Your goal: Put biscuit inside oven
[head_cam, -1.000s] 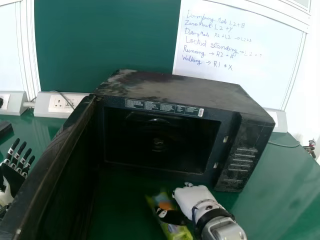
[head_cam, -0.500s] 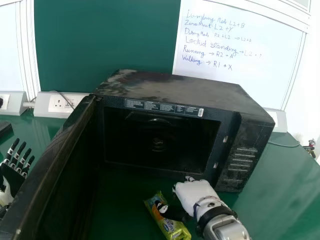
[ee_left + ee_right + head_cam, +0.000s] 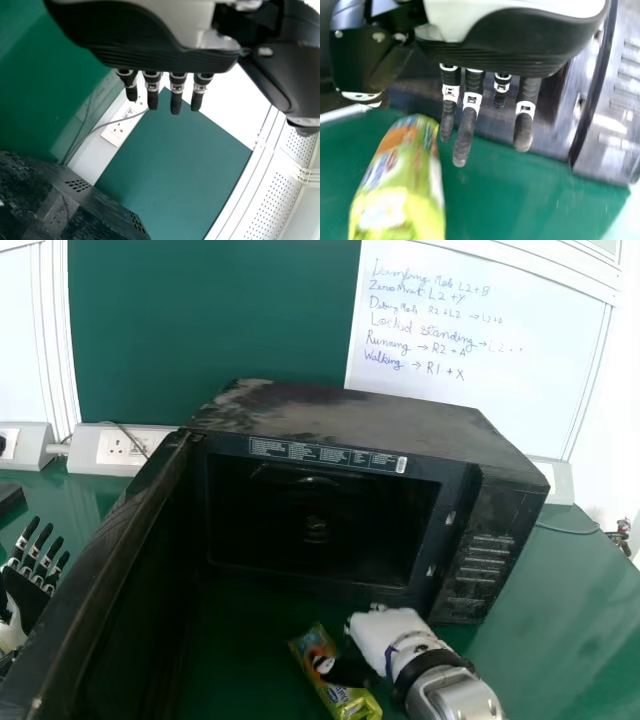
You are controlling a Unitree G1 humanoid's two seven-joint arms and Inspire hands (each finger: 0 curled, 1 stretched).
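In the head view my right hand (image 3: 385, 635) is low in front of the black oven (image 3: 365, 420), its thumb over the edge of the green and orange biscuit pack (image 3: 350, 702). The oven door (image 3: 95, 570) stands wide open on the left. In the right wrist view, the fingers of my right hand (image 3: 465, 127) hang fairly straight, and the biscuit pack (image 3: 395, 185) lies beside them on the thumb's side, not gripped. My left hand (image 3: 35, 565) is beyond the door at the left edge, its fingers extended; the left wrist view has this left hand (image 3: 175, 95) open too.
The green table (image 3: 560, 610) reaches around the oven. A socket strip (image 3: 120, 446) runs behind it at the left, a cable (image 3: 570, 532) lies at the right, and a whiteboard (image 3: 470, 390) stands behind. A dark object (image 3: 10, 502) is at the left edge.
The biscuit pack, blurred in the oldest frame, has shifted slightly left. My right hand and forearm have turned a little in place. The left hand has kept its place.
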